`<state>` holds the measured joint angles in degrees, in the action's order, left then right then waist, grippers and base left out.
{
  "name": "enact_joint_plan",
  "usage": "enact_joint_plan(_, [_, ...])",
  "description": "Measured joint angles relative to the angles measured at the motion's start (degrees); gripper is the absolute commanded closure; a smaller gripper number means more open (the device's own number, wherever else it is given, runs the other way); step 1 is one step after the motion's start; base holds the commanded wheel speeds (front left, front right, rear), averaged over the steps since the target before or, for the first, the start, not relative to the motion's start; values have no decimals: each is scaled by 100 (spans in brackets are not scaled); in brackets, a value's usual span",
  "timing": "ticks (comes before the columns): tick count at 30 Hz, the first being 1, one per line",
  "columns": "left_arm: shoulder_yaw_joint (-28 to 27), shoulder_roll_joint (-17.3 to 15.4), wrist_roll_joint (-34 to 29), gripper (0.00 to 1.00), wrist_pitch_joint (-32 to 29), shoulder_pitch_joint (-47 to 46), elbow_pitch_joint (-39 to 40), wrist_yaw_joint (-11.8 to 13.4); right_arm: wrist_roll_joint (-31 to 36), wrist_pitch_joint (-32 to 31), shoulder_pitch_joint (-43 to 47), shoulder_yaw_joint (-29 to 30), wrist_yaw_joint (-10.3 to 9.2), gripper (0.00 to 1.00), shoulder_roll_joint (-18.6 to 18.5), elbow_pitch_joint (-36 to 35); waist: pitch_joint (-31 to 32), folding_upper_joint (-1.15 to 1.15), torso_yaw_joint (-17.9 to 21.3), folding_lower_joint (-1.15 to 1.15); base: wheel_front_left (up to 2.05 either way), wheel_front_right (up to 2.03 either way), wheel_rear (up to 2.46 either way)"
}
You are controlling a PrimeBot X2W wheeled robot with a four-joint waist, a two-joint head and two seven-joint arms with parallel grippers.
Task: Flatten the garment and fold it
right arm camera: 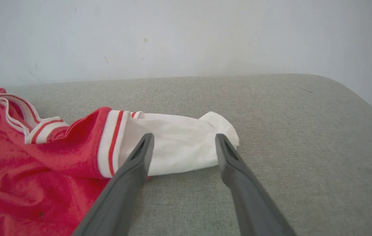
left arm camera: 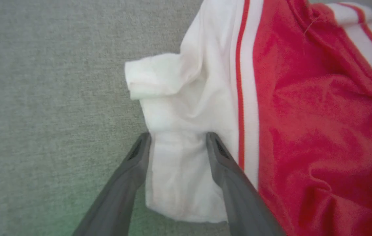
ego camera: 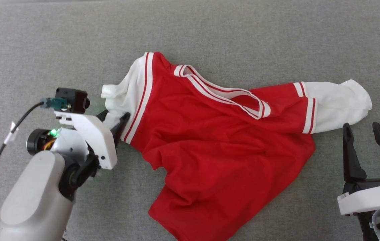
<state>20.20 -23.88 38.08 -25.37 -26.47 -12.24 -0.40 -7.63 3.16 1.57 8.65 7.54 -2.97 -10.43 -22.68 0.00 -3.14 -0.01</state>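
A rumpled red short-sleeved jersey shirt (ego camera: 223, 147) with white sleeve ends lies centred on a grey fabric-covered surface (ego camera: 42, 40). The left gripper (ego camera: 114, 118), spread wide, straddles its left sleeve. The right gripper (ego camera: 361, 129), wide open and empty, sits just near of the right sleeve.

In the head view the garment (ego camera: 223, 144) runs off the bottom edge at 6 o'clock, so its hem is unseen. At 9 o'clock the left hand (ego camera: 113, 116) is mostly covered by its own white wrist mount (ego camera: 93, 137). At 4 o'clock the right hand (ego camera: 362, 129) is cut by the right and bottom edges. In the left wrist view the red cloth leaves the frame at 3 o'clock. In the right wrist view a dark speck (right arm camera: 41, 214) at 8 o'clock is too small to identify.
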Motion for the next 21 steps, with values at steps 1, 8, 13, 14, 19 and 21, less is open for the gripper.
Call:
enact_joint_plan(1, [0,-15,-13,60,-62,-24,-4,45,0,9,-9,-7,0,0,0,11,-15,0,3,0,0,0,0])
enact_joint_plan(8, [27,-121,-75,100,-168,-153,-138,107,-7,63,-117,-30,0,0,0,75,-77,0,39,0,0,0,0])
enact_joint_plan(13, [-141,43,34,100,335,13,-136,155,-9,109,-118,7,0,0,0,174,47,0,32,2,0,0,0])
enact_joint_plan(14, [-203,89,74,100,469,82,-97,175,-18,115,-116,9,0,0,0,194,89,0,28,2,0,0,0])
enact_joint_plan(19, [-616,389,458,100,1127,620,578,308,-80,147,-81,9,0,0,0,293,364,0,-6,2,0,0,0])
enact_joint_plan(21, [-799,417,547,100,1316,928,937,420,-107,148,-28,4,0,0,0,336,494,0,-25,1,0,0,0])
